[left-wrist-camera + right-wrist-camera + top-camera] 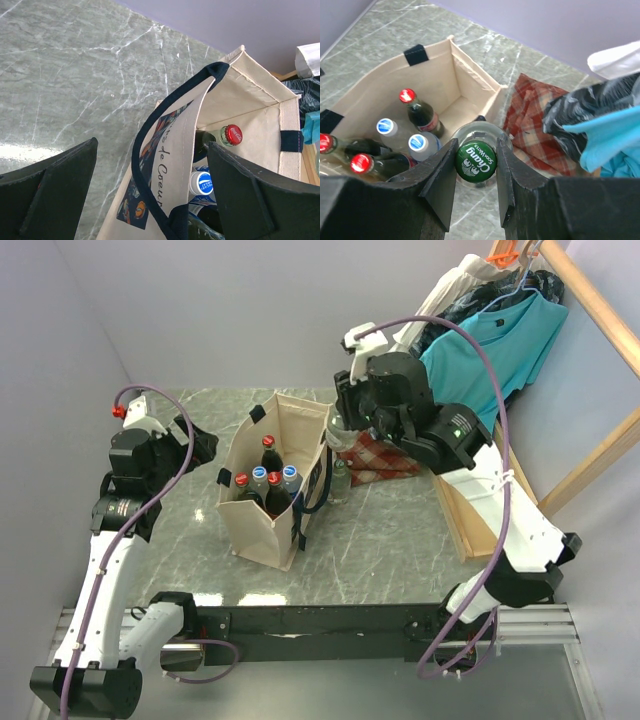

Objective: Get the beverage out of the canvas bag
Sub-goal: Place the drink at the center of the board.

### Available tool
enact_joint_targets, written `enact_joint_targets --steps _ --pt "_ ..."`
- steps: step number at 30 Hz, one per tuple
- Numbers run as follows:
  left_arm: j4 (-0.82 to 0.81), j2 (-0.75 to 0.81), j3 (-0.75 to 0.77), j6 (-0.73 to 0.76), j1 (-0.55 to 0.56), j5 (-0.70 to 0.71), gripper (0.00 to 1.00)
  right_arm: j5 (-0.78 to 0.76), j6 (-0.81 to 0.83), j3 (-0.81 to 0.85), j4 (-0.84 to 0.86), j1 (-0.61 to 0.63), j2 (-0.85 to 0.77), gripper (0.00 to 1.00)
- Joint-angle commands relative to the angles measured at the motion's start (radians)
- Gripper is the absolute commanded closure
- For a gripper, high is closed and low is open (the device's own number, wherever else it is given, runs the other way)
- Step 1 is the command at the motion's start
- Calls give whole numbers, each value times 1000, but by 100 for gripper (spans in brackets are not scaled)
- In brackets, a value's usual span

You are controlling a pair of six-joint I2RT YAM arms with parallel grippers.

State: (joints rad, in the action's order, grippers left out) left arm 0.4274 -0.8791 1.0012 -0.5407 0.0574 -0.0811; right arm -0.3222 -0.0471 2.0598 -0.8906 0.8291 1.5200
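The right gripper was closed tight on the green "Chang" cap of a clear glass soda-water bottle, with one finger pressed to each side of the cap. The bottle was upright and outside the boxy beige canvas bag with dark navy strap handles. It hung just right of the bag's right wall and left of the red plaid cloth. Its base was well clear of the grey marbled worktop. The left gripper was spread wide and held nothing, poised to the left of the bag.

The bag stood upright near the middle of the worktop with its mouth open. Five bottles remained inside: three red-capped bottles and two blue-and-white-capped bottles.

The lift-out looked all but finished, since the gripped bottle was already clear of the rim. What seemed left was to stand it on the worktop between bag and cloth, then release. If one beverage is all that is wanted, little else remains.
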Motion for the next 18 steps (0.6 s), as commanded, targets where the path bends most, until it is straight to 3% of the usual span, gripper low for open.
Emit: enact_joint_targets --steps 1,9,18 --pt "-29 26 -9 -15 -4 -8 4 -77 4 -24 186 8 -115 100" --pt "-38 37 -30 -38 -4 -32 4 -121 -19 -161 216 -10 -181 100" --pt "-39 40 -42 -42 -4 -26 4 -58 -71 -334 275 -93 -256 100"
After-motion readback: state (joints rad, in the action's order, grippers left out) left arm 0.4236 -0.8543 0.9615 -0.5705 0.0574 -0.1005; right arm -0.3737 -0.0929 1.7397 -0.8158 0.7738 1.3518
